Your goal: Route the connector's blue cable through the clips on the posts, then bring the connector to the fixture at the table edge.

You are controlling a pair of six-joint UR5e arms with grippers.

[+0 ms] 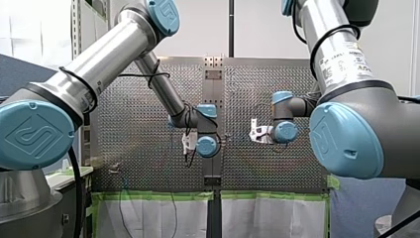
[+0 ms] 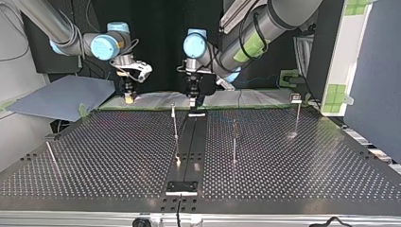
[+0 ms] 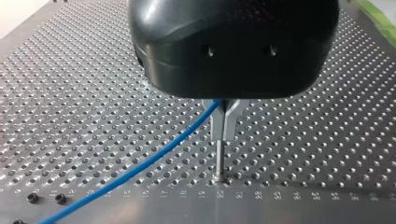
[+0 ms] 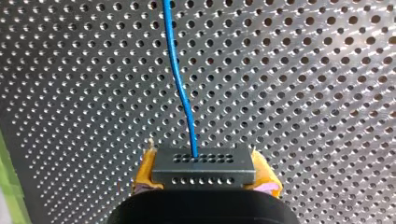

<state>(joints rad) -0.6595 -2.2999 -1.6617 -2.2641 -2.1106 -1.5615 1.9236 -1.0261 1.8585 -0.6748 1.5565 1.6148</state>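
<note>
right pincer (image 4: pixel 205 173) clamped on connector (image 4: pixel 204 164), blue cable (image 4: pixel 180 79) exits straight ahead of it. left pincer (image 3: pixel 223 122) pinched together on the cable, post (image 3: pixel 219 158) directly under its tips. Suggest: lower left straight down onto the post, right feeds slack, no pull on the connector.

Perforated table (image 2: pixel 113 156), thin upright posts (image 2: pixel 175 124)

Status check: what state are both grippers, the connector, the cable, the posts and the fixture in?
left gripper: shut on blue cable.
right gripper: shut on connector.
connector: clamped between yellow pads.
blue cable: plugged into connector, pinched further along.
posts: upright; clips too small to read.
fixture: empty.
</note>
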